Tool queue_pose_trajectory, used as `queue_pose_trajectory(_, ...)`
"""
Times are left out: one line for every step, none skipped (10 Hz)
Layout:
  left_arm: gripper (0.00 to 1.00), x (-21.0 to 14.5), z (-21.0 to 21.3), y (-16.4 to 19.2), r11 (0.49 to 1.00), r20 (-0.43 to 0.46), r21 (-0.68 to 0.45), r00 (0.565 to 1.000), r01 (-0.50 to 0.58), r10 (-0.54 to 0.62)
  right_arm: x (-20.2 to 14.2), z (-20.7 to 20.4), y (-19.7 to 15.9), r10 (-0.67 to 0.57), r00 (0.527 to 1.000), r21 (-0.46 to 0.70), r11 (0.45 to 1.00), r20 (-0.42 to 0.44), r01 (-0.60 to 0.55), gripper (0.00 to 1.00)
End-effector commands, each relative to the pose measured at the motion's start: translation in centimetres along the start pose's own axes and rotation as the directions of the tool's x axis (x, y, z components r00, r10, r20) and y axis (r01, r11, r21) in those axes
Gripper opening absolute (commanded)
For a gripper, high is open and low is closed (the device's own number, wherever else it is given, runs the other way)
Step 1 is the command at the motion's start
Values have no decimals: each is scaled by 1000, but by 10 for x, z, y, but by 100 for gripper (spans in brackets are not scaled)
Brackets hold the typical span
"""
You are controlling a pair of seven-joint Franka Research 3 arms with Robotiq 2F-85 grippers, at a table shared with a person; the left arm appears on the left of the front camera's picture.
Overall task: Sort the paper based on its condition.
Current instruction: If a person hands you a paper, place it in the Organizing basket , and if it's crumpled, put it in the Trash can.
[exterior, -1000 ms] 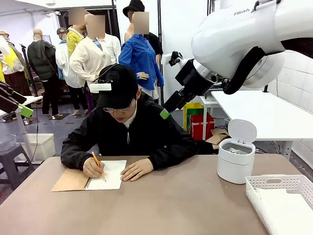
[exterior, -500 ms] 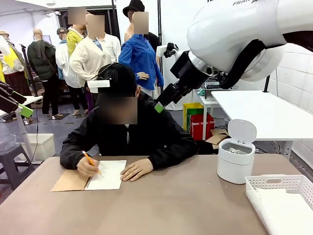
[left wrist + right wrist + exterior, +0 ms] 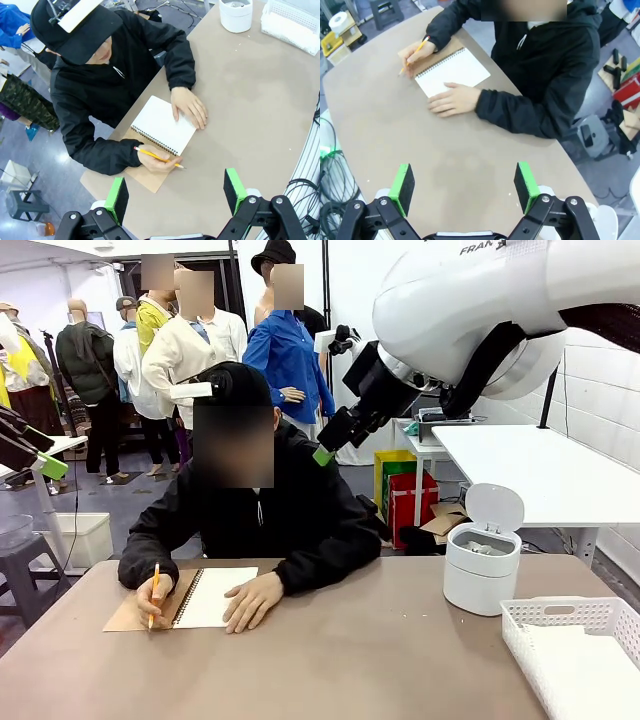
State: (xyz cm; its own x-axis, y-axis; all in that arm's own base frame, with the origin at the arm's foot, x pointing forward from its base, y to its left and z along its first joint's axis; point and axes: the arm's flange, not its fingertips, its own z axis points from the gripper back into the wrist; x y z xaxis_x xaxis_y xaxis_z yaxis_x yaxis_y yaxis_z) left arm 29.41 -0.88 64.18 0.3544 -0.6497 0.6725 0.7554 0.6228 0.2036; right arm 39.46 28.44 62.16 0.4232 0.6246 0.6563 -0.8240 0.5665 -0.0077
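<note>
No loose paper is in view. A person at the far side rests one hand on the white page of an open spiral notebook (image 3: pixel 215 598) (image 3: pixel 162 125) (image 3: pixel 452 70). The other hand holds a yellow pencil (image 3: pixel 153 592) (image 3: pixel 157 156) (image 3: pixel 412 56) over the brown cover. My left gripper (image 3: pixel 176 195) hangs open high above the table's near side, nothing between its green pads. My right gripper (image 3: pixel 464 187) is open too, high over the table and looking down on the notebook. In the front view it (image 3: pixel 325 448) is raised beside the person's head.
A white lidded bin (image 3: pixel 482 565) (image 3: pixel 236 14) stands open at the right of the brown table (image 3: pixel 350 660). A white slatted basket (image 3: pixel 575 640) (image 3: pixel 295 20) sits at the near right corner. Several clothed mannequins stand in the background.
My right arm has swung left and slightly up, towards the person's head. The person has stopped writing: the pencil hand slid left off the page onto the brown cover.
</note>
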Motion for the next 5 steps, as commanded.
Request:
queue_pose_trajectory(100,0,0,1,1000,5,9,1000,-2,2,-1,4,3,-10,1000,3,1000,6,10,100)
queue_pose_trajectory(100,0,0,1,1000,5,9,1000,-2,2,-1,4,3,-10,1000,3,1000,6,10,100)
queue_pose_trajectory(100,0,0,1,1000,5,9,1000,-2,2,-1,4,3,-10,1000,3,1000,6,10,100)
queue_pose_trajectory(100,0,0,1,1000,5,9,1000,-2,2,-1,4,3,-10,1000,3,1000,6,10,100)
queue_pose_trajectory(100,0,0,1,1000,5,9,1000,-2,2,-1,4,3,-10,1000,3,1000,6,10,100)
